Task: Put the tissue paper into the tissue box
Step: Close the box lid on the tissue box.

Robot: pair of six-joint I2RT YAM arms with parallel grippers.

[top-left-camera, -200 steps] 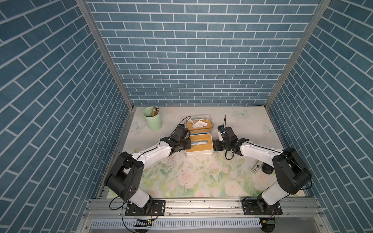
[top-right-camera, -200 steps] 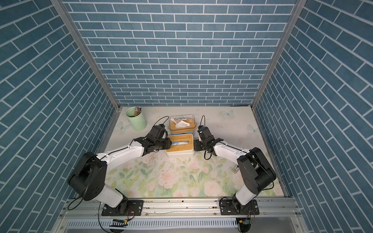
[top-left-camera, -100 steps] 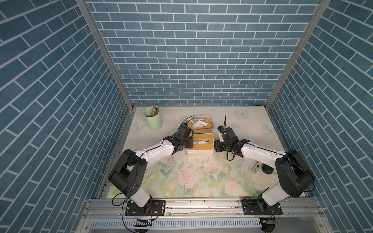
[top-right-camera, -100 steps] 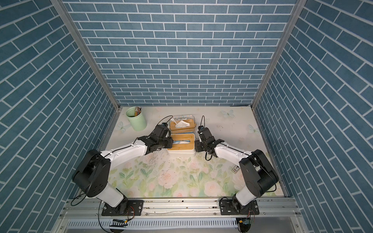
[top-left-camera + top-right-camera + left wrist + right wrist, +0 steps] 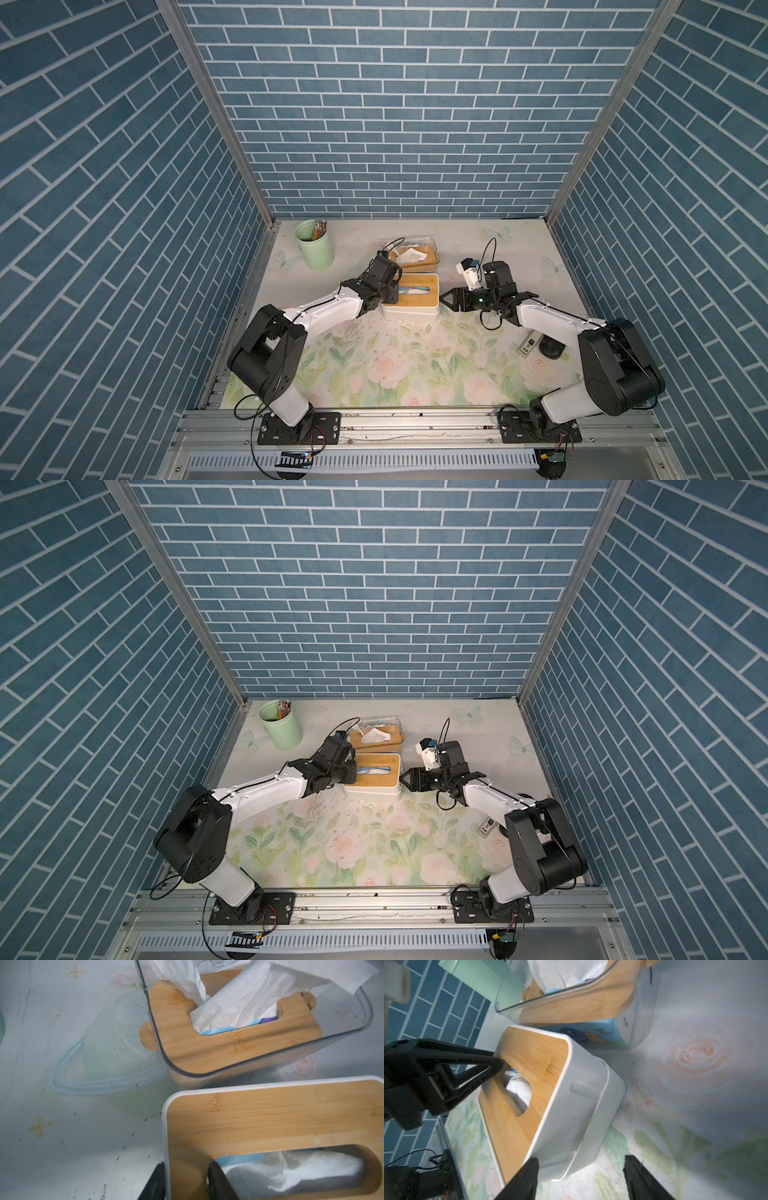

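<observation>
Floral table (image 5: 415, 365), tissue box (image 5: 571, 1105), cartoon print (image 5: 591, 1036) right-wrist only

White tissue box (image 5: 415, 302), bamboo-topped, upright mid-table; crumpled white tissue paper (image 5: 291, 1169) inside, showing through top opening.

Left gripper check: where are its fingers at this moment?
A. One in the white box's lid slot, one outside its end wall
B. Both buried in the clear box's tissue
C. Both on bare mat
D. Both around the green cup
A: the left wrist view shows one finger of the left gripper in the slot of the white tissue box, the other outside its end wall.
</observation>
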